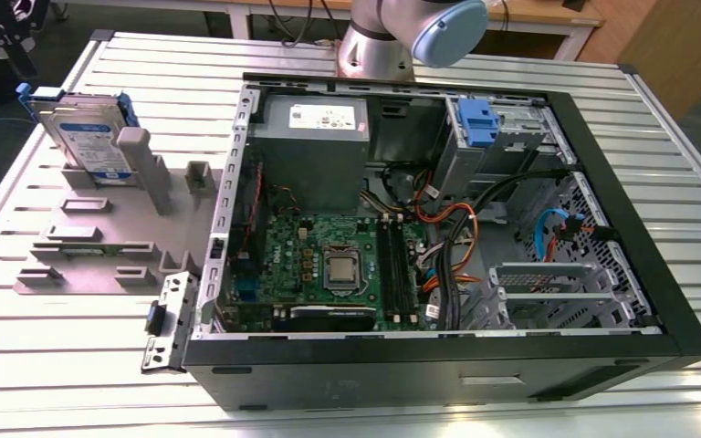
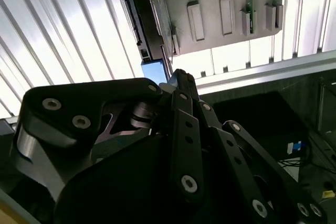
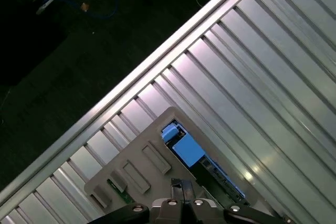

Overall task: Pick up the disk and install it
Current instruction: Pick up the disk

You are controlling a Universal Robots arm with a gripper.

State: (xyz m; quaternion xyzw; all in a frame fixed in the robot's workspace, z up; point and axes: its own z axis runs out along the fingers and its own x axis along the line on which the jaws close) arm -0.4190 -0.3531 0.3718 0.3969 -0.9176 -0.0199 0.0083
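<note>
While the black pincer (image 3: 177, 183) hangs clenched, empty, the blue-framed silver disk (image 1: 88, 137) stands in a grey rack (image 1: 83, 252).

Silver disk (image 1: 87, 137) with blue-and-white label, blue frame; ribbed silvery table (image 1: 667, 164); grey stand (image 1: 95, 246); green motherboard (image 1: 326, 242); black case (image 1: 387, 374)

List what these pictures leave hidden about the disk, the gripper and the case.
Disk: in the exterior view a post of the grey holder covers part of it; its label is too small to read.
Gripper: the first wrist view's edge cuts it off; its height above the disk cannot be judged.
Arm: cut off by the exterior view's upper edge.
Computer case: cables hide its floor beside the board.
</note>
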